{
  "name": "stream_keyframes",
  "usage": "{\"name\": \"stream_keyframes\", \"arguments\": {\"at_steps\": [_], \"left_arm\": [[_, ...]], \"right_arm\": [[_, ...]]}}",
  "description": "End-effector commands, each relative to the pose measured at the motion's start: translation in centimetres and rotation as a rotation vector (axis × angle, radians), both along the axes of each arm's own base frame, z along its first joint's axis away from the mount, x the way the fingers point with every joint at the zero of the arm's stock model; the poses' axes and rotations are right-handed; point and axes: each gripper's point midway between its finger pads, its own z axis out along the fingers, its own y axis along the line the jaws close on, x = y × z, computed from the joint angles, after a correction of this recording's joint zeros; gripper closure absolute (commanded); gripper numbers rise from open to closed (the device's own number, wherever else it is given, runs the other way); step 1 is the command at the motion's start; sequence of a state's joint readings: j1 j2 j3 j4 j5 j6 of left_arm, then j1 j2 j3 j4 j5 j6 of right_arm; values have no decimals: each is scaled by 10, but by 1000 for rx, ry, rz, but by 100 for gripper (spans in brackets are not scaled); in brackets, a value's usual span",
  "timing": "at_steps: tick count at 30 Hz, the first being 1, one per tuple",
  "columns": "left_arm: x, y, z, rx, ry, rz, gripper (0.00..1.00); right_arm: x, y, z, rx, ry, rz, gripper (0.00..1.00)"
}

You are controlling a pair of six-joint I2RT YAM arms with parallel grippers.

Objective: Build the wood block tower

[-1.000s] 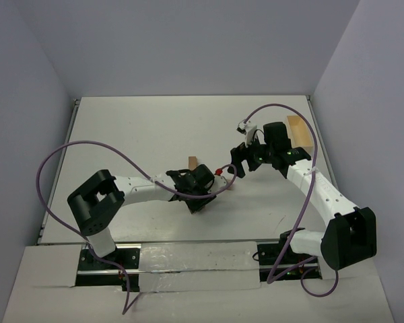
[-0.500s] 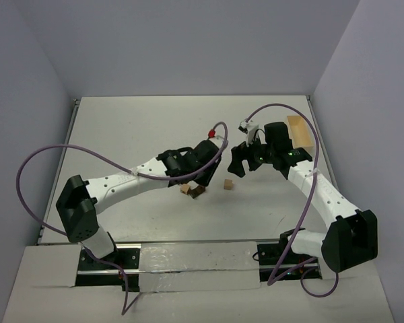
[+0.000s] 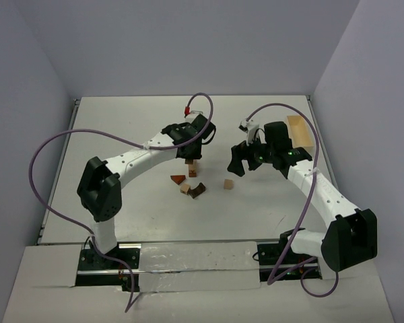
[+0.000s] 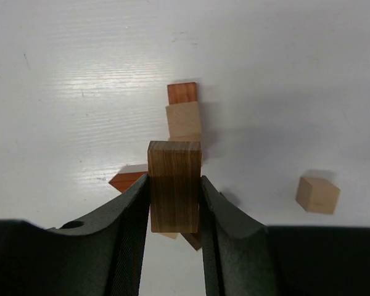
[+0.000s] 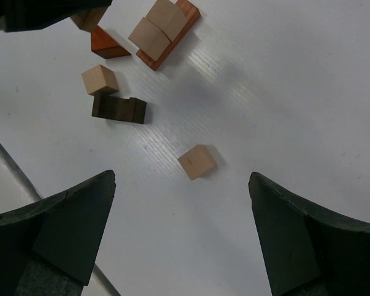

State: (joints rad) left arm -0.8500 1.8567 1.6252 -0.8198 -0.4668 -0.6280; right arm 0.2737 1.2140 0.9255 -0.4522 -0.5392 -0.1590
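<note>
Left arm (image 3: pixel 131 160) has swung out from the near-centre of the desk (image 3: pixel 121 134) toward its middle. That uncovers the loose blocks it sat over a second ago, and its purple cable (image 3: pixel 60 145) now loops higher on the left. Right arm (image 3: pixel 316 192) has barely shifted.

White desk, plain lavender walls (image 3: pixel 188 47) on three sides, arm bases at the near edge.

Loose blocks sit nearest, just short of mid-desk:
- dark arch (image 3: pixel 198 191)
- tan cube (image 3: pixel 185 189) beside the arch
- reddish wedge (image 3: pixel 178 179)
- second tan cube (image 3: pixel 227 184), apart to the right

Just beyond them is the wood block tower (image 3: pixel 192 168), still a low start at mid-desk: tan cubes against a reddish-brown bar.

Left end effector (image 4: pixel 174 191) hangs over the tower, clamped on a dark brown block (image 4: pixel 174 160) held roughly level. Can't tell whether the block touches the stack.

Right end effector (image 5: pixel 182 182) is to the right of the tower, raised, with its fingers wide apart and nothing between them.

Pale wooden box (image 3: pixel 298 129) sits at the far right edge of the desk.
</note>
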Motion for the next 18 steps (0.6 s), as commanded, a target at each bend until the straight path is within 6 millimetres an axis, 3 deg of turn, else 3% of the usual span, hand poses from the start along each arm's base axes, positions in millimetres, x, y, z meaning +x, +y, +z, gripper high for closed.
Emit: {"name": "stream_keyframes", "arguments": {"at_steps": [1,14,18], "left_arm": [[15,6,5,5,-18,84,100],[19,-3,-37,-32,111,119,100],[20,-8,-41,-86,136,113,100]], "right_arm": [[17,2,18,23,-42,-17,5],[19,2,17,19,-32,-22,5],[19,2,17,19,-30,-22,5]]}}
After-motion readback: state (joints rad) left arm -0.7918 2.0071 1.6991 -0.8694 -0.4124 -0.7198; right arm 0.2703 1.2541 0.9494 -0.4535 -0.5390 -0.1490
